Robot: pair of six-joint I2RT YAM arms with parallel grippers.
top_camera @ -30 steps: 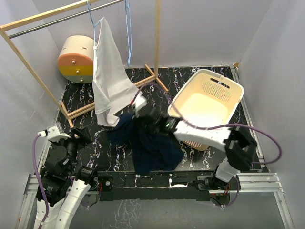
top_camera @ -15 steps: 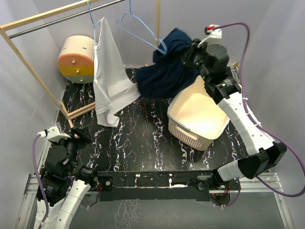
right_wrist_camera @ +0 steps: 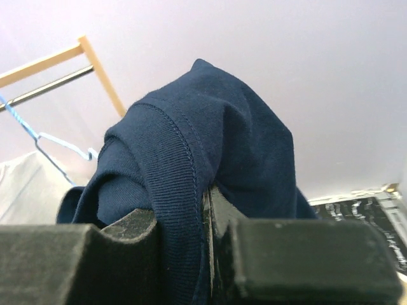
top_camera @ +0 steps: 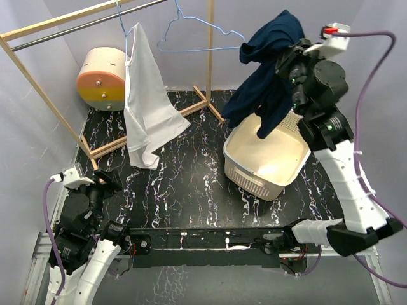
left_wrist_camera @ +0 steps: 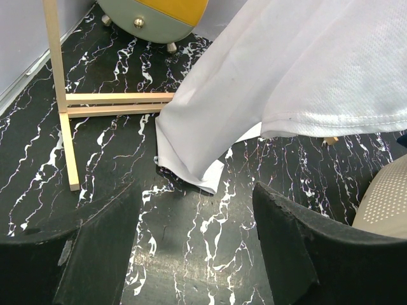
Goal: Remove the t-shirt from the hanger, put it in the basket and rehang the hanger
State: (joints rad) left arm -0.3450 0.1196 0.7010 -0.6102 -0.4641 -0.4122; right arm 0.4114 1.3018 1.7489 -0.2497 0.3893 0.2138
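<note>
The right gripper (right_wrist_camera: 206, 213), upper right of the top view, is clamped on the ribbed hem of the navy knit t-shirt (top_camera: 270, 76). The shirt hangs in soft folds over the perforated cream basket (top_camera: 254, 175). The thin blue wire hanger (top_camera: 198, 49) meets the cloth's left edge. The left gripper (left_wrist_camera: 194, 222) sits lower left, fingers apart, above the black marbled table (left_wrist_camera: 191, 279).

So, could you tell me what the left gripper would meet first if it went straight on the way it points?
Probably the lower corner of the white t-shirt, draped onto the marbled table; the open left gripper aims at it, though depth is unclear.
</note>
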